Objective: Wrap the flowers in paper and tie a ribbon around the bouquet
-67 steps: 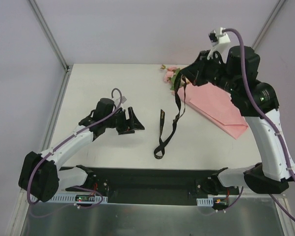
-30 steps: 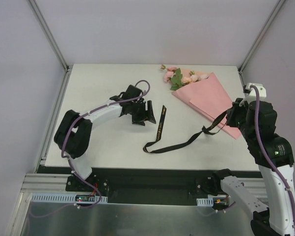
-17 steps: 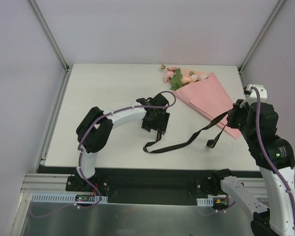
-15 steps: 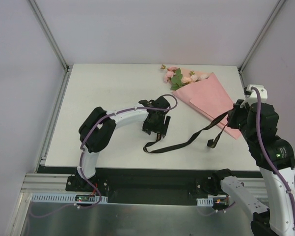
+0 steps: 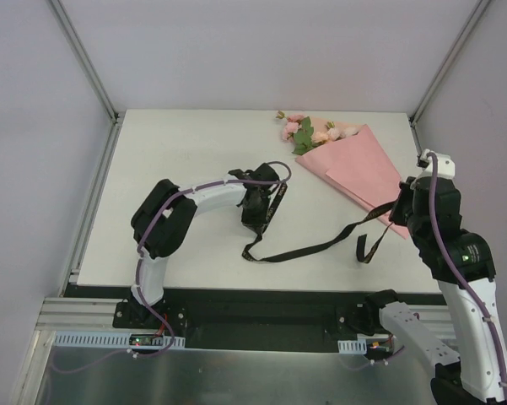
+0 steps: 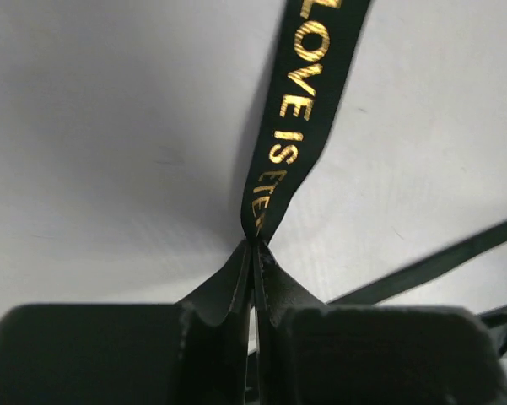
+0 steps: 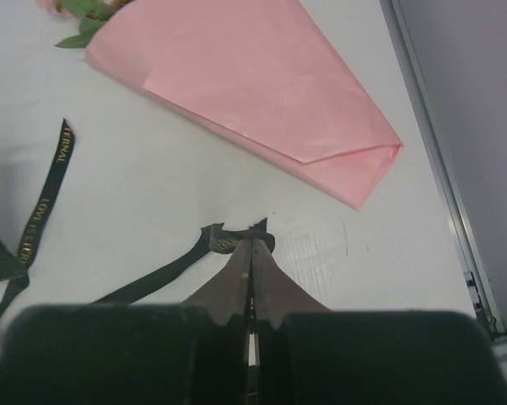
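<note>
With left end effector (image 6: 253, 249) and right end effector (image 7: 253, 240) each clamped shut on the thin ribbon (image 6: 297, 101), tugging it under the bouquet (image 5: 354, 169) may pull an end free.

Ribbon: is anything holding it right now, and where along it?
Both arms. The left gripper pinches the ribbon near one end; the right gripper pinches it near the other, leaving a short tail.

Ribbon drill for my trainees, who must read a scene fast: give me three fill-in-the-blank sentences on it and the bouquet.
The left gripper and right gripper are both ____ on the ribbon.
Its gold lettering reads ____ IS.
The bouquet lies on the table, wrapped in ____ paper.
Missing words: shut; LOVE; pink.
</note>
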Controlling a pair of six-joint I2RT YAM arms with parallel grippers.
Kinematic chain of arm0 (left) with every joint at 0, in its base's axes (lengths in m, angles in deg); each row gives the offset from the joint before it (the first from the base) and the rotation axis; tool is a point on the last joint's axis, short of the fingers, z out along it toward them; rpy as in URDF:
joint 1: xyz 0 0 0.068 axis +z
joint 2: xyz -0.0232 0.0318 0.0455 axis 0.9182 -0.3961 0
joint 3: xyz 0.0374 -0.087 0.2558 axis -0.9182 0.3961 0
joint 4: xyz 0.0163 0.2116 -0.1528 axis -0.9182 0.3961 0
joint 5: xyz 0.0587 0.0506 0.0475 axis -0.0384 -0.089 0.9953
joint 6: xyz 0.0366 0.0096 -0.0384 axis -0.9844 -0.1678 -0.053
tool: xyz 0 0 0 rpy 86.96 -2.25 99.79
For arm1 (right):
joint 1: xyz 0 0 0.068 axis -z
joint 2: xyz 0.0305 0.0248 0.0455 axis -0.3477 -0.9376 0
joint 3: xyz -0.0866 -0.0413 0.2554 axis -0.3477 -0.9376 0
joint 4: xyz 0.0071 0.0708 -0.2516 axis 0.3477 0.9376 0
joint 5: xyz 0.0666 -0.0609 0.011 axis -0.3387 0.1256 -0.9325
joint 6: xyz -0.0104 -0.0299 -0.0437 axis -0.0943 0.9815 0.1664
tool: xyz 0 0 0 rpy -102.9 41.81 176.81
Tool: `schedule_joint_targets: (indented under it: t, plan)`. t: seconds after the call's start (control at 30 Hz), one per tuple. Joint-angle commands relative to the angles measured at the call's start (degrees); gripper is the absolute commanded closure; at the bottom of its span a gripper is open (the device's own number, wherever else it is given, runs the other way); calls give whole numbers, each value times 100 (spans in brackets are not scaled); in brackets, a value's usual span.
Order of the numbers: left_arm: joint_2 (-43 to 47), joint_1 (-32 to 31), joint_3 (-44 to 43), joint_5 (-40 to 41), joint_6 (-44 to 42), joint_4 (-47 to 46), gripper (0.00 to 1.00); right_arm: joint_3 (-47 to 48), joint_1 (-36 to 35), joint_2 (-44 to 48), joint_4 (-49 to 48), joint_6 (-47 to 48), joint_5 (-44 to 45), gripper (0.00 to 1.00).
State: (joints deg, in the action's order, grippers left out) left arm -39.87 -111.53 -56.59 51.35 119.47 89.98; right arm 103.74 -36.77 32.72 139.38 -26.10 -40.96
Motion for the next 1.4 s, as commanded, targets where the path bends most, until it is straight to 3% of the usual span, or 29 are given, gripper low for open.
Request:
schedule_joint_targets:
  t: [0.0, 0.13, 0.23, 0.27, 0.37, 0.5, 0.67, 0.83, 0.93, 1.0, 1.17, 1.27, 1.37]
  plan:
    - [273, 635, 401, 227, -24, 203, 100, -284, 34, -116, 249, -573, 677, 100]
    - [1326, 1663, 1321, 455, 397, 63, 100, -363, 253, -807, 556, -977, 951, 100]
    - [2346, 2761, 1832, 150, 556, 28, 100, -495, 666, -1509, 556, -1039, 986, 99]
    - [2766, 3416, 1922, -9, 565, 28, 100, -495, 945, -1705, 574, -1057, 1151, 100]
    - [3383, 4211, 2186, -187, 697, 36, 100, -355, 1543, -2459, 627, -1083, 812, 100]
    - [3657, 5326, 2300, 253, 889, 107, 100, -21, 1844, -3024, 635, -1074, 1038, 100]
    - [3719, 5690, 2265, -369, 1101, 28, 100, 340, 1985, -2912, 1012, -882, 2221, 100]
    - [4131, 5664, 2388, -652, 1171, -166, 100, 638, 2021, -1823, 1154, -327, 3331, 100]
    - [4264, 5673, 2283, -390, 1233, -175, 100, 350, 1653, -1627, 698, -2, 2964, 99]
    - [4299, 5664, 2169, -13, 1128, -174, 100, -2, 1327, -1820, 303, 243, 2255, 100]
    - [4133, 5865, 1905, 928, 785, 80, 100, -345, 343, -3330, -594, 402, -798, 100]
    - [3975, 6251, 1931, 834, 1064, 195, 100, -311, 254, -4304, -858, 201, -1815, 100]
    - [3580, 6490, 1853, 561, 1163, 177, 100, -267, 324, -4808, -859, 42, -1371, 100]
